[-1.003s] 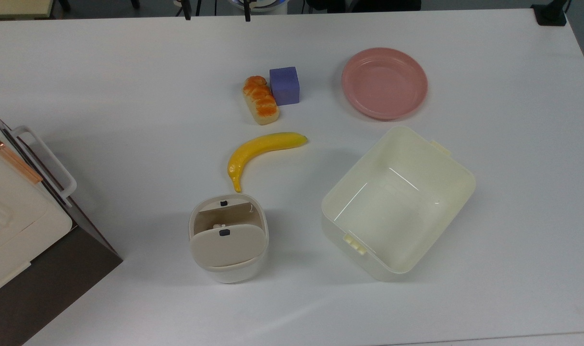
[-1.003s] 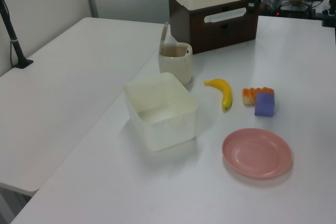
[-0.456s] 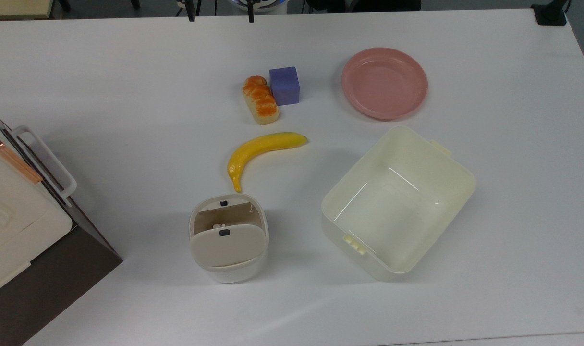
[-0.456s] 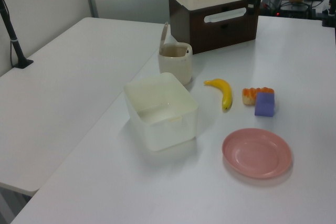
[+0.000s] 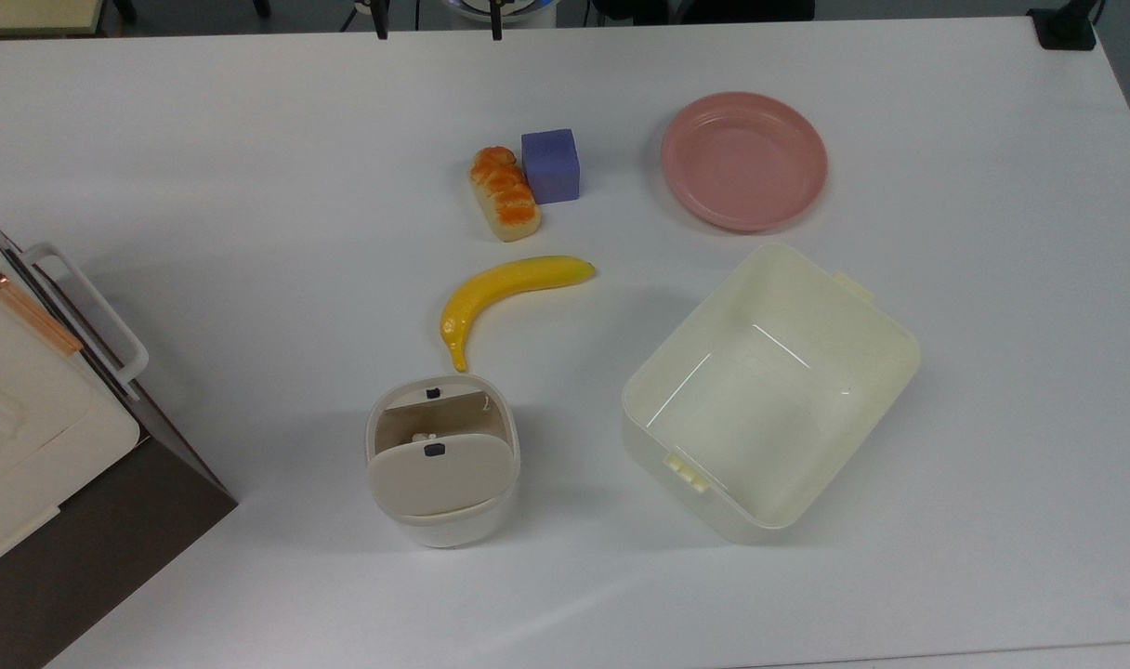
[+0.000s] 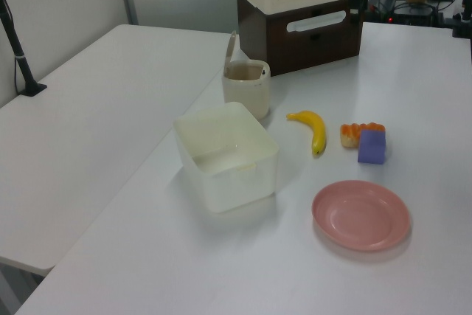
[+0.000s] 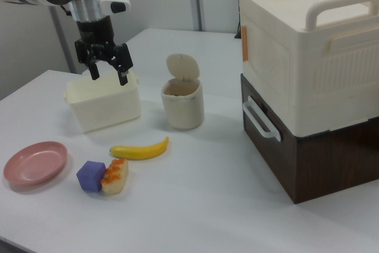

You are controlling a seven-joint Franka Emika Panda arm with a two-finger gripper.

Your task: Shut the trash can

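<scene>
Right view: the gripper (image 7: 108, 70) hangs in the air with its fingers spread apart — holding nothing — in front of the cream tub (image 7: 103, 106). The trash can (image 7: 183, 102) stands on the white table (image 7: 237, 205) between tub and brown cabinet (image 7: 308, 146), lid (image 7: 182, 67) upright, banana (image 7: 140, 149) nearby.

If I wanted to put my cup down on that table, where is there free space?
In the top view, the table is bare left of the bread and banana, up to the stacked boxes, and along the bottom edge below the trash can and tub. The middle is crowded: purple block, pink plate, bread and banana sit close together.
</scene>
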